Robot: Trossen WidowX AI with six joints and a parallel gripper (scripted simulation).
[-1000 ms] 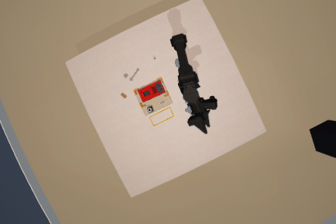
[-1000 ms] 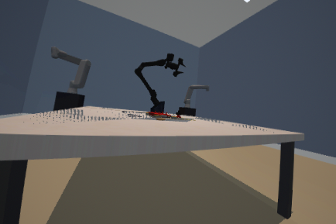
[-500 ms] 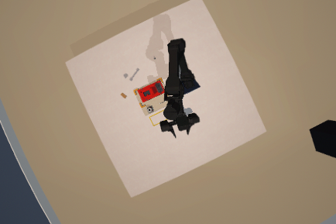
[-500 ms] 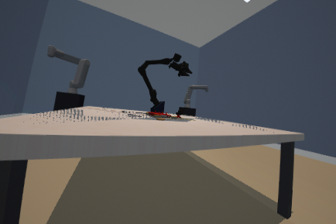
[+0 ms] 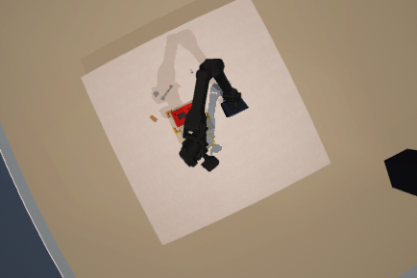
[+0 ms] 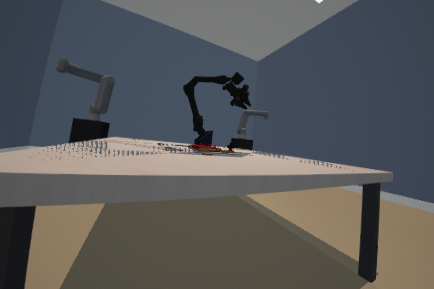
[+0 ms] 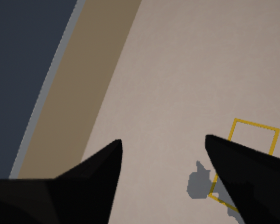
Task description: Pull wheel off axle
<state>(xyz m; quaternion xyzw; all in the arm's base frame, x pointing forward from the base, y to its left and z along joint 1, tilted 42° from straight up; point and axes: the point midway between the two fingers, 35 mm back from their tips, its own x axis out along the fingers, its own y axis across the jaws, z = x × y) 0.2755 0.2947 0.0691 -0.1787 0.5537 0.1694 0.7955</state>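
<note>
The black parallel-jaw gripper (image 7: 163, 165) hangs above the pale square table top (image 7: 181, 60), fingers apart on nothing; the yellow-outlined rectangular marked area (image 7: 254, 126) lies beside the right-hand finger.

No readable text, labels, brands or numbers anywhere. The only sign-like marking is a plain yellow outlined rectangle (image 7: 253, 145) drawn on the counter (image 7: 181, 75), with nothing written in or around it. The red board (image 5: 182, 113) next to it is too small to show any lettering.
</note>
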